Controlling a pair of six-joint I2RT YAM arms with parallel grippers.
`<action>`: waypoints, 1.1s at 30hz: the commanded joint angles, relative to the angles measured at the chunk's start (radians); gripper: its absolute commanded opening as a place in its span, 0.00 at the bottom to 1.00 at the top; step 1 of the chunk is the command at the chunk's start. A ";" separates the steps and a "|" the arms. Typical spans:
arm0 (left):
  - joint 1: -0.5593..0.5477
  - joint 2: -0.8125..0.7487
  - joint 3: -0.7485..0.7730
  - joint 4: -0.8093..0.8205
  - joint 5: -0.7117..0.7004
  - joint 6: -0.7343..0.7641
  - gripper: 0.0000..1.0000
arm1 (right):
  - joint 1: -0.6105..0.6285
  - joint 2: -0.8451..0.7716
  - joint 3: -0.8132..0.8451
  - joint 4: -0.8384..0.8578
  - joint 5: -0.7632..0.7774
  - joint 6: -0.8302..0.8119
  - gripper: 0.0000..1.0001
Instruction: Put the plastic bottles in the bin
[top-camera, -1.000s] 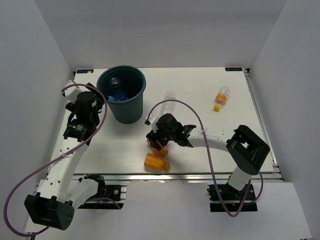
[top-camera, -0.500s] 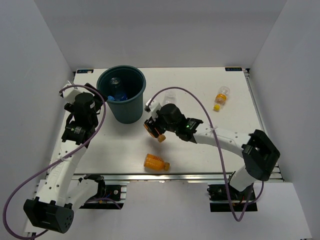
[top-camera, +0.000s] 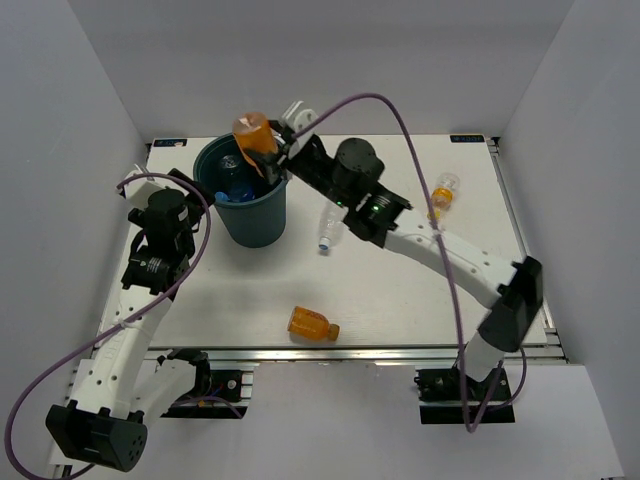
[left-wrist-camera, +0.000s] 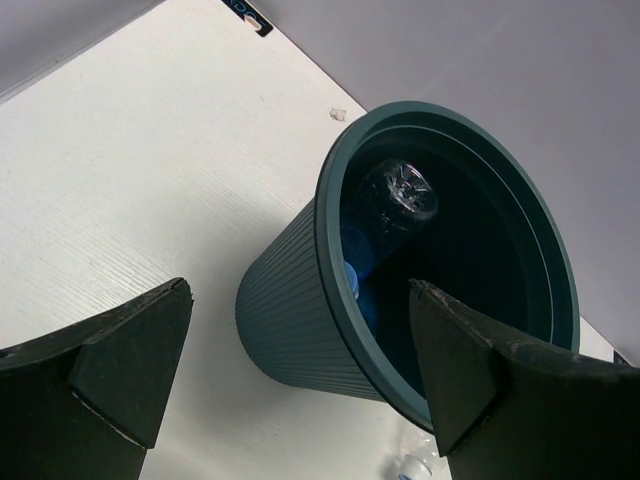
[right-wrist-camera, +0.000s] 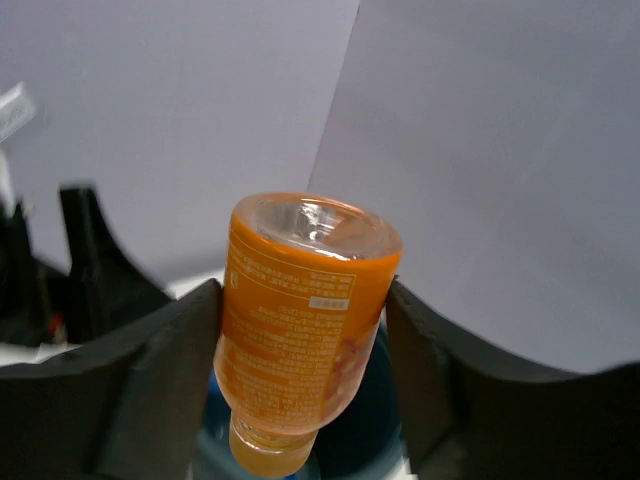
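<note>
Now the right gripper (top-camera: 272, 152), clamped on 1 orange bottle (top-camera: 252, 131), has swung from the frame's centre to over the teal bin (top-camera: 262, 228) at upper left; release seems next. The left gripper (left-wrist-camera: 298, 300) gapes wide, empty.

From the left wrist, part of the rim of the bin (left-wrist-camera: 290, 320) is covered by one finger (left-wrist-camera: 480, 370) of the left gripper (left-wrist-camera: 300, 290). The clear bottle (left-wrist-camera: 395, 205) inside sinks into shadow (how many lie beneath it cannot be told). A second clear bottle (left-wrist-camera: 412, 468) is cut by the bottom edge. In the right wrist view the orange bottle (right-wrist-camera: 305, 320) has its cap end just above the bottom edge and covers most of the bin.
</note>
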 joint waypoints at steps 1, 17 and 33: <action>0.001 0.000 0.019 -0.009 0.034 -0.004 0.98 | -0.005 0.163 0.142 0.127 -0.003 0.003 0.73; -0.001 -0.004 0.036 -0.067 0.062 -0.026 0.98 | -0.035 0.102 0.094 -0.106 -0.127 -0.001 0.89; -0.025 0.075 0.029 -0.052 0.567 -0.024 0.98 | -0.124 -0.549 -0.651 -0.240 0.074 0.143 0.89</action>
